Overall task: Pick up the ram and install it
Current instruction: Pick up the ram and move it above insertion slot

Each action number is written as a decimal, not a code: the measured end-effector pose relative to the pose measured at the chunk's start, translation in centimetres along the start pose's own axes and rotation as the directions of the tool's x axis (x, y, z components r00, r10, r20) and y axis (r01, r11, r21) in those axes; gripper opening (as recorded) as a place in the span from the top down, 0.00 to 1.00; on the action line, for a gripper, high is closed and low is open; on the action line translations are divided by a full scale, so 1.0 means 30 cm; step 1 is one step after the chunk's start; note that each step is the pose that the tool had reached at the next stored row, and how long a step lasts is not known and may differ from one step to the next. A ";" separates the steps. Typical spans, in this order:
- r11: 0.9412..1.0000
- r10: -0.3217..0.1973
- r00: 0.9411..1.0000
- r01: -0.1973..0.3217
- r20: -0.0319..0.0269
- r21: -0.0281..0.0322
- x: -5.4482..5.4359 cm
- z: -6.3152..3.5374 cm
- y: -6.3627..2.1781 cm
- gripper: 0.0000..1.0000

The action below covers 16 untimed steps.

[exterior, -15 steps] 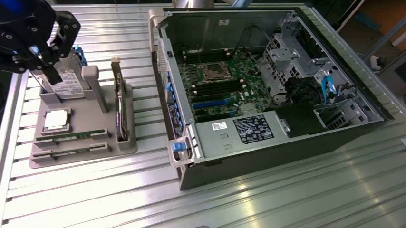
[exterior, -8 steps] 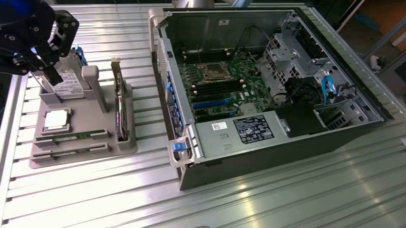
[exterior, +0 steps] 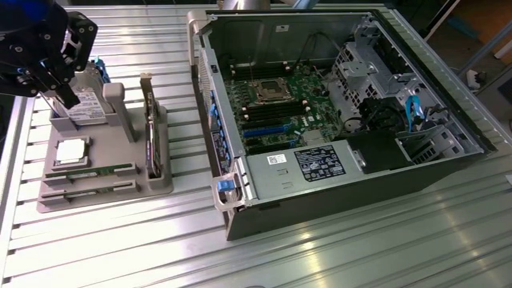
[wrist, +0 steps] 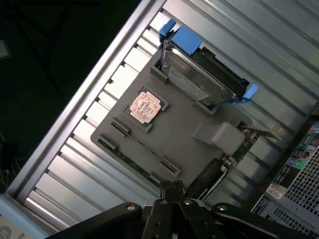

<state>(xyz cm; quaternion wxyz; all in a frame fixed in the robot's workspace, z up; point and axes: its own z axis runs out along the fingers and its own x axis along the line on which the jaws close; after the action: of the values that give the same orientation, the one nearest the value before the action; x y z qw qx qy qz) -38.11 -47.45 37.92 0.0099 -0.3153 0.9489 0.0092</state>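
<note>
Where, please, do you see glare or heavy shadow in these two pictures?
Exterior view: bright glare patches on the ribbed table near the computer case. Wrist view: the processor gleams coppery, and beyond the table's edge all is dark.

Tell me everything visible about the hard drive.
The hard drive is a silver metal box with a white label on one face, set in a blue plastic carrier whose tabs stick out at both ends. It stands on its long edge in a slot at one end of the grey holder, near the CPU.
</note>
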 end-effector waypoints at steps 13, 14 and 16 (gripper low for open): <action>0.979 -0.202 0.979 0.202 -0.003 -0.004 0.000 0.008 0.000 0.89; 0.977 -0.215 0.977 0.215 -0.003 -0.004 0.000 0.009 0.000 0.89; 0.970 -0.244 0.970 0.244 -0.003 -0.005 0.000 0.010 0.000 0.89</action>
<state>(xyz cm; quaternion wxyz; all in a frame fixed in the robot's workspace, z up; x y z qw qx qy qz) -38.11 -47.45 37.63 0.0084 -0.4295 0.9030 0.0094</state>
